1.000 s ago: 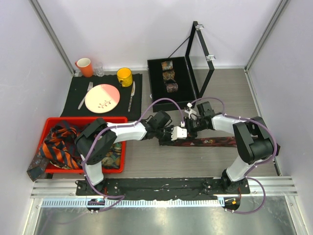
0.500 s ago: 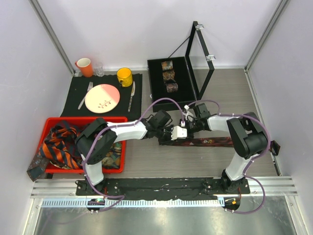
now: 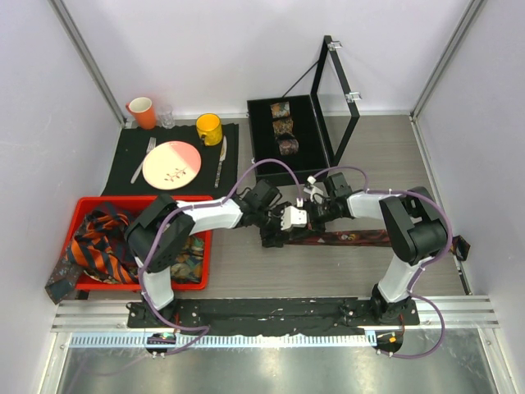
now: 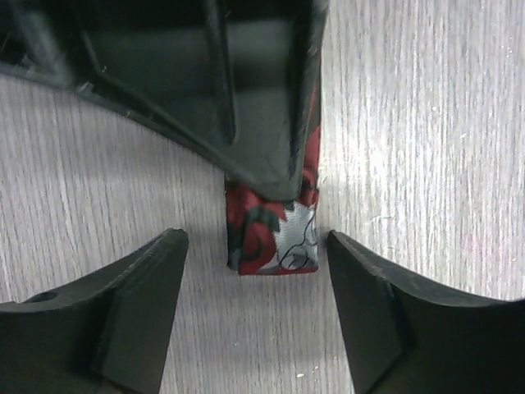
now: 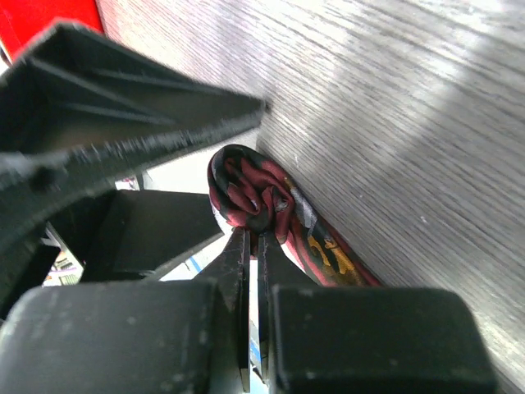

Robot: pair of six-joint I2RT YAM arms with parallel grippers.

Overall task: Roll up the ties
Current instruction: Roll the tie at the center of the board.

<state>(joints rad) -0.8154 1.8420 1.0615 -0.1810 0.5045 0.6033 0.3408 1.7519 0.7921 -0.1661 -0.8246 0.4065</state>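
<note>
— While the right claw (image 5: pixel 253 235) is shut at the core of the coil (image 5: pixel 246 193), where do we stand with the tie (image 3: pixel 353 238)?

— We have it lying flat on the tabletop (image 3: pixel 328 275) in front of both arms, with its left end wound into a small first turn. Our right claw looks pinched on the fabric at the middle of that turn. Our left claw (image 4: pixel 254 246) stands wide, straddling the end and touching neither edge.

— So we judge we are at the start of the roll, with nearly the whole strip left to wind?

— Yes. To do it well, we should turn the right wrist steadily and let the coil travel along the strip toward the right, so each layer lands square on the one under it.

— And the left claw?

— We would use it as a guide. We set it low and centred on the strip, ready to close on the sides of the coil if the layers start to telescope.

— What could spoil it?

— We think the smooth cloth may slip from so thin a pinch, and a loose core would let the roll spring open. We want tension, not a tug that drags the flat part askew.
</note>
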